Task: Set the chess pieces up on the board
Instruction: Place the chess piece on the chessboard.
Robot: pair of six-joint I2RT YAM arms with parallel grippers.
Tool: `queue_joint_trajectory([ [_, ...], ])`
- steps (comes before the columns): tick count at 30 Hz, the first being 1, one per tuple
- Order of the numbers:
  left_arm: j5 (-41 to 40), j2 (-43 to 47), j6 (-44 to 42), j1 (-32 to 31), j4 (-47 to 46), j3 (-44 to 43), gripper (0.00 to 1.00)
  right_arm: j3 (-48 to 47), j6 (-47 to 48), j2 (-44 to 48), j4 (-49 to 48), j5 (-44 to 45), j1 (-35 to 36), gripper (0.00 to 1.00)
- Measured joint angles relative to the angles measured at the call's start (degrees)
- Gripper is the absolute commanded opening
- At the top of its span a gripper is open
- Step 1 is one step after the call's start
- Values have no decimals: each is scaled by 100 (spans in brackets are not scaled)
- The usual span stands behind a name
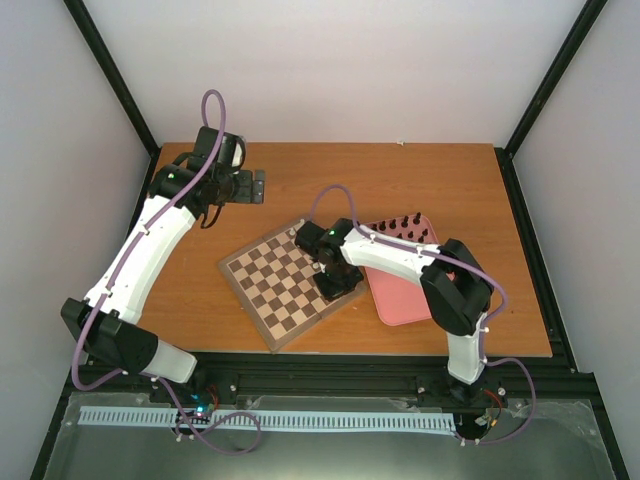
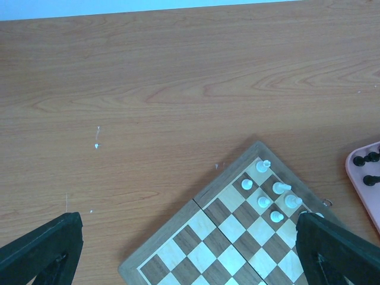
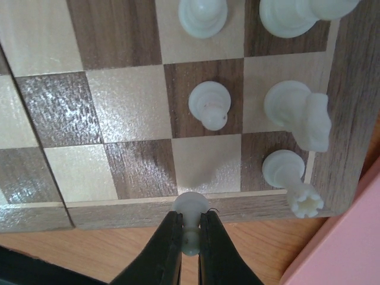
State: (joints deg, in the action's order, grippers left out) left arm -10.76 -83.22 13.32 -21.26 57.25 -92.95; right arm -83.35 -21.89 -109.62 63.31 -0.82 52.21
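Observation:
The board [image 1: 280, 285] lies tilted on the table, a brown-bordered wooden checkerboard. My right gripper [image 3: 190, 237] is shut on a cream-white pawn [image 3: 191, 209], held just above the board's near border [image 3: 119, 211] beside a light corner-row square. Other white chess pieces stand close by: a pawn [image 3: 209, 104], a knight [image 3: 300, 113] and a rook [image 3: 291, 178] in the corner. Seen from above, the right gripper [image 1: 335, 285] hovers at the board's right corner. My left gripper [image 1: 250, 187] is open and empty, far back left; from its wrist the white pieces [image 2: 270, 193] show on the board [image 2: 196, 249].
A pink tray [image 1: 400, 290] lies right of the board, touching its edge, with black pieces [image 1: 400, 225] standing along its far side. The tray's corner [image 2: 368, 190] also shows in the left wrist view. Bare wooden table [image 2: 148, 89] stretches behind the board.

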Motion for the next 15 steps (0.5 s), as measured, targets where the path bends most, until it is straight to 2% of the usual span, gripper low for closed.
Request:
queue_joint_trajectory([
  [15, -42, 13, 0, 0, 2, 0, 100, -184, 39, -262, 26, 142, -133, 9],
])
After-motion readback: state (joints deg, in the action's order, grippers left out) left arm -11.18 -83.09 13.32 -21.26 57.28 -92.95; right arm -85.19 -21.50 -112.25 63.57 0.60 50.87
